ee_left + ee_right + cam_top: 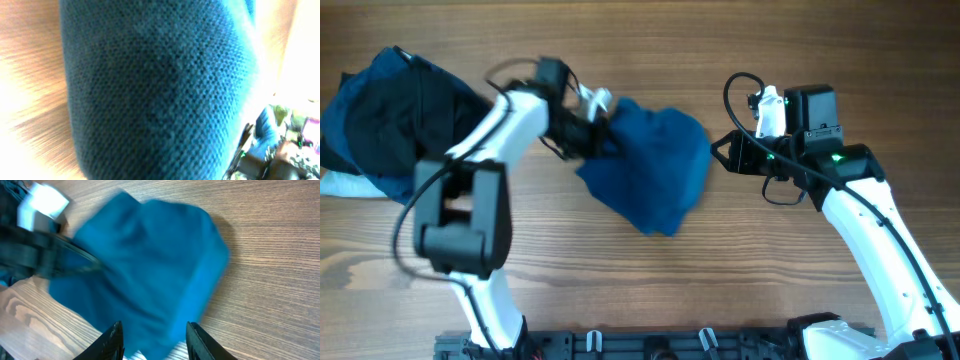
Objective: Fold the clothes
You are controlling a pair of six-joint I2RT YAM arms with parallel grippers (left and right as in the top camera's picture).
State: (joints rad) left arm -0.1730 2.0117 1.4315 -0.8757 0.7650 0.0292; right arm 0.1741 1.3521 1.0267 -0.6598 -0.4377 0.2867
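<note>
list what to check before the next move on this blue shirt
1. left gripper shut on the blue shirt at its left edge: ok
2. right gripper open, holding nothing: ok
3. blue shirt spread flat on the table: not ok, the left gripper holds it up
4. collar and sleeves found: cannot tell
5. dark clothes pile apart from the blue shirt: ok

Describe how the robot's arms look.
Both arms have white shells and black joints. The left arm carries a black cable loop near its wrist. The right arm shows a green light, a looped black cable, and a black end effector.
</note>
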